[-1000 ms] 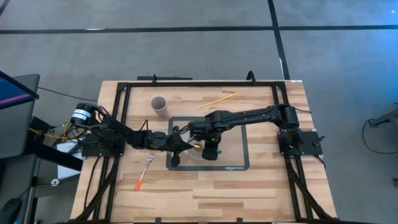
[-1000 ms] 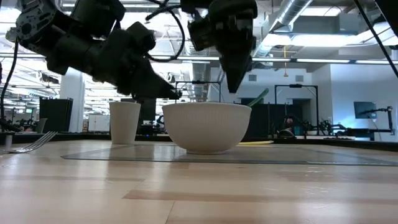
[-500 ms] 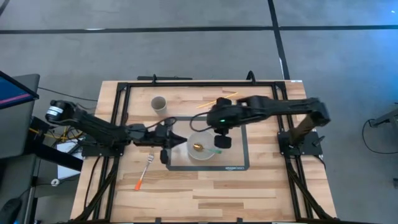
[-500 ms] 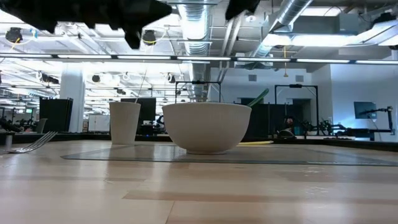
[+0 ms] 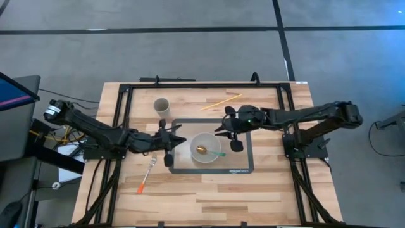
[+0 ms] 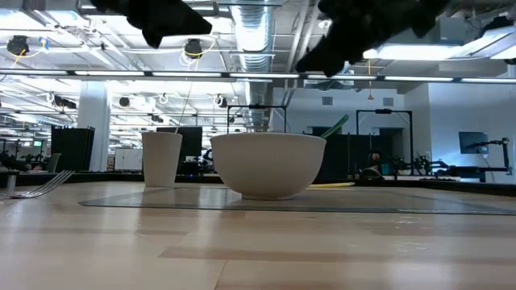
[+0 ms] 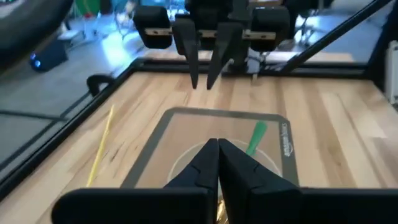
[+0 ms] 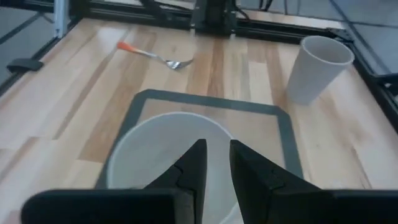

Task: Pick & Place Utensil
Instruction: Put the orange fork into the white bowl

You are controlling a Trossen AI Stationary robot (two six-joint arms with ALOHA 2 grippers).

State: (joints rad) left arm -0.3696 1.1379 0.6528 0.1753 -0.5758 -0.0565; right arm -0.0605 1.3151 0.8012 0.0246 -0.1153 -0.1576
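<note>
A white bowl (image 5: 206, 148) stands on a grey-edged mat (image 5: 247, 166). In it lies a spoon (image 5: 209, 151) with a gold head and a green handle (image 6: 334, 126), which leans on the bowl's rim and sticks out over it. My left gripper (image 5: 182, 142) hovers shut just left of the bowl, also seen as my left gripper (image 7: 217, 149). My right gripper (image 5: 222, 131) hovers above the bowl's far-right rim, slightly open, also seen as my right gripper (image 8: 216, 155). A fork (image 5: 147, 175) with an orange handle lies on the wood to the left of the mat.
A white paper cup (image 5: 162, 105) stands beyond the mat's far-left corner. A thin yellow stick (image 5: 221, 101) lies near the far edge. A black frame (image 5: 202, 83) runs around the table. Bare wood stretches along the near side.
Both grippers were low over the bowl a second ago. My right gripper has risen and drawn back toward the table's right and far side; my left gripper has risen and pulled back toward the left. The spoon now lies uncovered in the bowl.
</note>
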